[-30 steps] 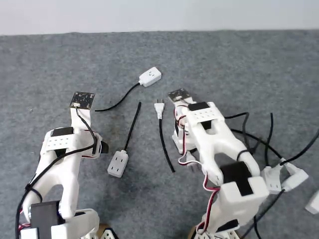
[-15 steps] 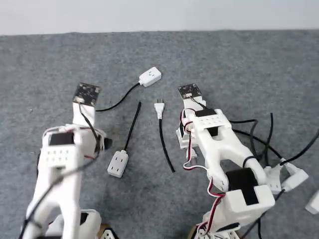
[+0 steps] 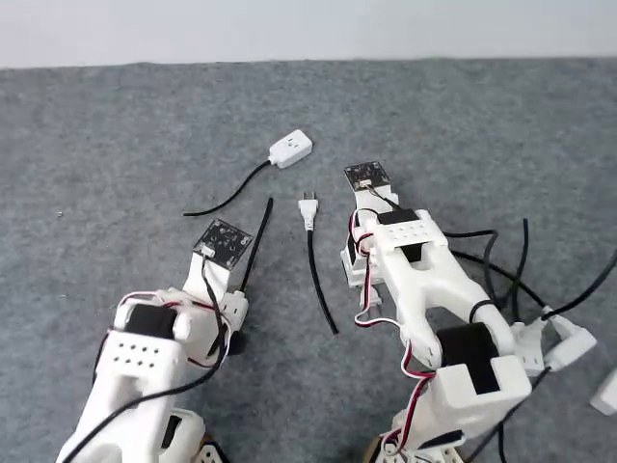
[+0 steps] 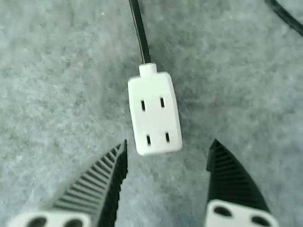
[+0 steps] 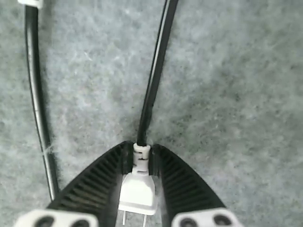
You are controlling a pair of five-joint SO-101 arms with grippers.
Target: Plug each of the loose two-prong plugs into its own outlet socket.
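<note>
My right pincer [image 5: 140, 150] is clamped on a white two-prong plug [image 5: 137, 191], though I can't tell if it's lifted. My left pincer [image 4: 169, 143] hangs released over an outlet socket [image 4: 154, 113] on the tabletop [image 3: 116, 125]. Nothing's plugged in yet, and a second plug [image 3: 308, 206] lies loose.

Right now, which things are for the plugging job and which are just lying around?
For the job: held plug, shut in the right gripper; loose plug; near socket, under the open left gripper; far socket.
Just lying about: tangled black cords; white pieces by the right arm; grey mat.
</note>
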